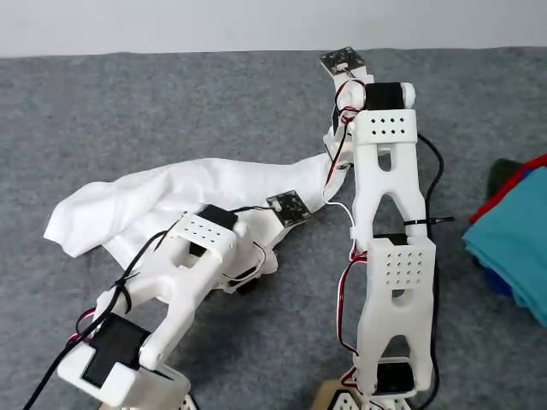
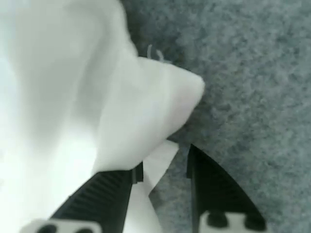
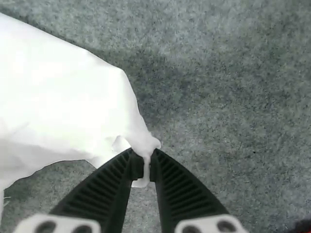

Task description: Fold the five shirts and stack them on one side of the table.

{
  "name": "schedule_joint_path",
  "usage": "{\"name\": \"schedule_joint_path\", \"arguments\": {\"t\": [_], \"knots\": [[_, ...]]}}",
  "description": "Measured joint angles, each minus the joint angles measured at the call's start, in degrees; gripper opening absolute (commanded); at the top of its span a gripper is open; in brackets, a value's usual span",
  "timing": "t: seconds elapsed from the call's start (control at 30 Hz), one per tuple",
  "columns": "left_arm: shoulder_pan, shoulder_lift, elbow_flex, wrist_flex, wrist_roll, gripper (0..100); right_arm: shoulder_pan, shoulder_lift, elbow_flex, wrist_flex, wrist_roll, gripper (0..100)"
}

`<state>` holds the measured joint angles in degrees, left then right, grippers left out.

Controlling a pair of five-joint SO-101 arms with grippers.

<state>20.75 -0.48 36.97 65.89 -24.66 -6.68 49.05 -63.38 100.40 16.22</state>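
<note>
Shirt (image 1: 171, 192) corner pinched in right claw (image 3: 144, 156); left claw (image 2: 164, 160) gapes over its hem. High view: coloured pile (image 1: 513, 239) at worktop (image 1: 171, 94) edge.

Landmark: white shirt (image 1: 171, 201). Far side of it: bare grey table cover (image 1: 171, 102), wide and open. Near side: left arm (image 1: 205, 235) lies over the hem and blocks that approach. Shirt's right end: right arm (image 1: 402, 269) rises as a tall barrier, right gripper (image 3: 144, 167) pinched on the corner. Between the two arms, near of the shirt: a narrow bare gap. Beyond the right arm, well apart from the shirt: stack of folded shirts (image 1: 513, 239); bare strip between.
</note>
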Motion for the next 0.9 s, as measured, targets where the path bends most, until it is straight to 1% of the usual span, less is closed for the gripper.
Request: {"name": "schedule_joint_path", "arguments": {"t": [0.13,0.3,0.47,0.67,0.8,0.9], "knots": [[-1.85,3.69,-0.26,0.18,0.0,16,0.0,0.0,0.0,0.0,0.0,1.0],[-1.76,9.76,-6.42,4.22,-0.18,16,0.0,0.0,0.0,0.0,0.0,1.0],[-1.67,14.59,-11.69,7.82,-0.35,9,0.0,0.0,0.0,0.0,0.0,1.0],[-1.32,15.21,-12.31,8.0,-0.35,8,0.0,0.0,0.0,0.0,0.0,1.0],[-1.23,15.21,-12.31,8.0,0.26,2,0.0,-0.18,0.0,0.0,0.0,1.0],[-1.14,14.07,-12.22,8.0,0.88,1,0.0,-2.11,0.0,0.0,0.0,1.0]]}}
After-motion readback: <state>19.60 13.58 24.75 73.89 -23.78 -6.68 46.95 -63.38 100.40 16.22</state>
